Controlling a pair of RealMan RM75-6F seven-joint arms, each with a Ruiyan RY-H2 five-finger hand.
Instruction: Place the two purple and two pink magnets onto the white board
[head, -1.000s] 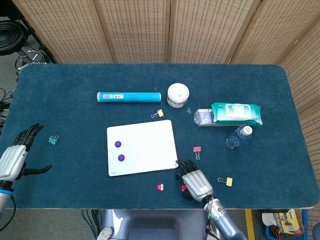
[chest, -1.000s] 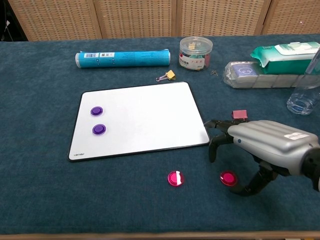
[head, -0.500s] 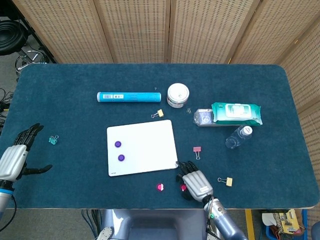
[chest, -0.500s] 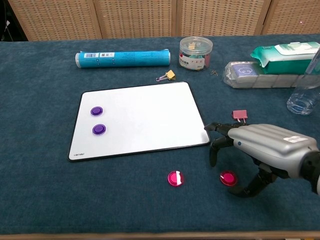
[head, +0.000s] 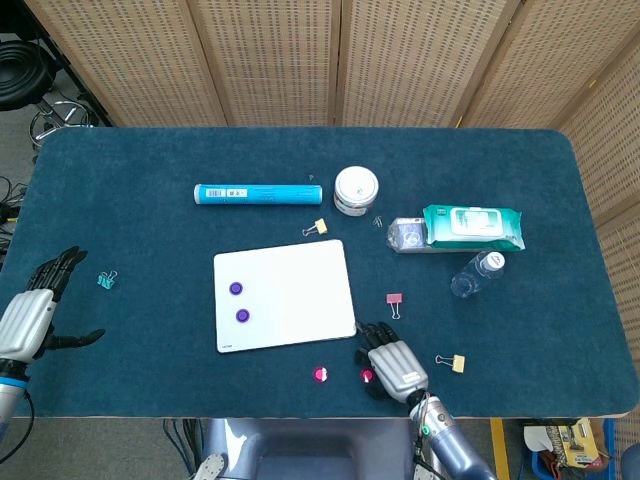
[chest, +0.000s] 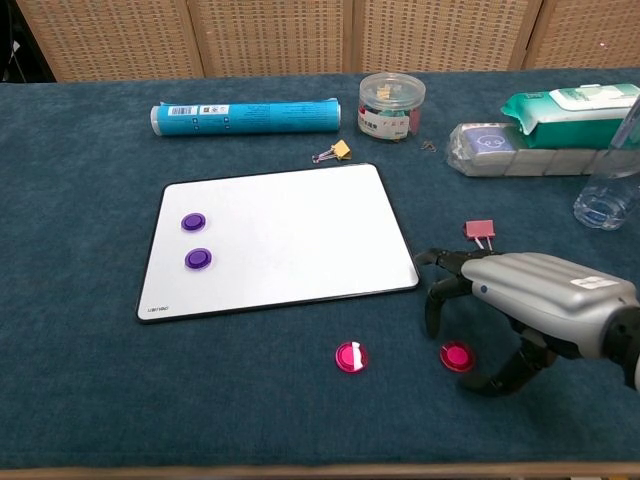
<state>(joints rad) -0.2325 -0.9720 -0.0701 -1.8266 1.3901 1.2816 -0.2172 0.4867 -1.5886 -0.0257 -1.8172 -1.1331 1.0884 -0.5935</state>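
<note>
The white board (head: 300, 290) (chest: 290, 235) lies mid-table with two purple magnets (head: 236, 288) (head: 243, 316) (chest: 194, 222) (chest: 198, 259) on its left part. Two pink magnets lie on the cloth in front of the board: one (head: 320, 375) (chest: 350, 356) by itself, the other (head: 367, 376) (chest: 457, 355) under my right hand (head: 392, 362) (chest: 540, 302). That hand hovers over it, fingers arched down and apart, the thumb beside the magnet, holding nothing. My left hand (head: 30, 312) rests open at the table's left edge, out of the chest view.
A blue tube (head: 257, 193), a clip jar (head: 356, 190), a wipes pack (head: 470, 226) and a clear packet (head: 408, 235) lie behind the board, a plastic bottle to the right of it. Binder clips are scattered: yellow (head: 316, 228), pink (head: 395, 301), yellow (head: 452, 362), teal (head: 106, 280).
My right hand has shifted slightly to the right and toward the front edge, staying over the right pink magnet. Nothing else moved.
</note>
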